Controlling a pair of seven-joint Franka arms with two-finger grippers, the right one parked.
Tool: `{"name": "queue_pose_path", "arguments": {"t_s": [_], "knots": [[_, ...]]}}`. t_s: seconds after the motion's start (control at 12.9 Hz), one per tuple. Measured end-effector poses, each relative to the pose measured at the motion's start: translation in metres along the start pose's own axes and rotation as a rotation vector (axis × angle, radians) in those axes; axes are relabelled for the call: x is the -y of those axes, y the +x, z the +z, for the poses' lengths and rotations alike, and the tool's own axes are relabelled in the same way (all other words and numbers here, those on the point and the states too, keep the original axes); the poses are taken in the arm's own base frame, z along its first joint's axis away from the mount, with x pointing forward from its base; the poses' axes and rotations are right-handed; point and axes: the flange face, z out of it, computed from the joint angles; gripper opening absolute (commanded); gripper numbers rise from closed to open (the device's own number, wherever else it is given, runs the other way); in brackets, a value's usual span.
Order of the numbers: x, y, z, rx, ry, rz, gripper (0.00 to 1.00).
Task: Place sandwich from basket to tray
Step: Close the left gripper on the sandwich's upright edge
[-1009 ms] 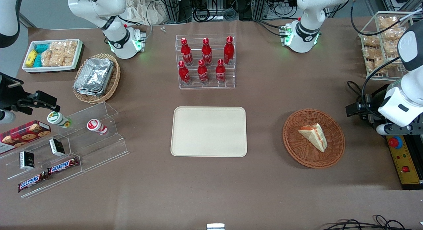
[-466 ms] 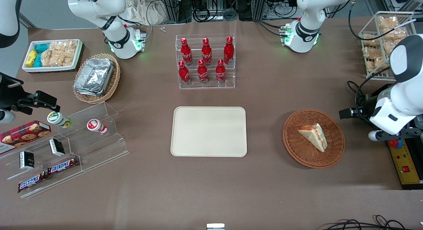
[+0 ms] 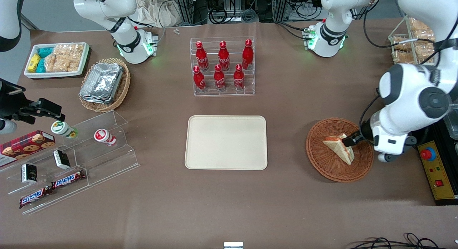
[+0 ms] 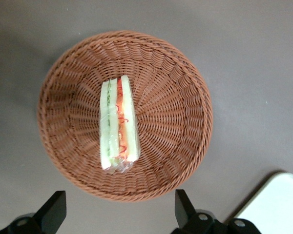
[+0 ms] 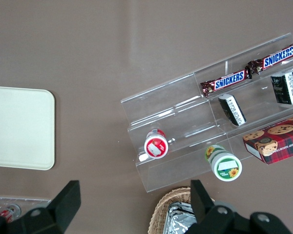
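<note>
Front view: the sandwich, a pale triangular wedge with a red-orange seam along its edge, lies in the round reddish-brown wicker basket toward the working arm's end of the table. The left gripper hangs by the basket with its dark tips well above the level of the sandwich. The cream tray, flat with rounded corners and a low rim, lies bare in the middle, well apart from the basket. Farther from the camera, six glossy red bottles with white script stand on a clear stepped acrylic rack. Toward the parked arm's end, a paler oval wicker basket holds crinkled foil containers, and two bars reading SNICKERS lie on a clear tiered display stand.

Left wrist view: looking straight down, the tight weave of the basket radiates out from its centre. The sandwich lies in it on its side inside clear wrap, showing green, white and red-orange layers. The gripper hovers above with its two black fingers spread wide apart, holding nothing. A corner of the tray shows nearby.

Right wrist view: the SNICKERS bars read clearly on the display stand, beside a plaid cookie box and two round-lidded cups
</note>
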Motion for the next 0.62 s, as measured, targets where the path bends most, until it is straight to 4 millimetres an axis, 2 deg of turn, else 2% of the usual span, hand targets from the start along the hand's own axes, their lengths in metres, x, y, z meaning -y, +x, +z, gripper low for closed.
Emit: {"name": "queue_pose_path", "arguments": {"t_s": [0.23, 0.47, 0.62], "knots": [[0.012, 0.007, 0.019, 0.003, 0.001, -0.047, 1.0], [0.035, 0.026, 0.036, 0.005, 0.008, -0.098, 1.0], [0.039, 0.027, 0.055, 0.004, 0.002, -0.105, 1.0]]}}
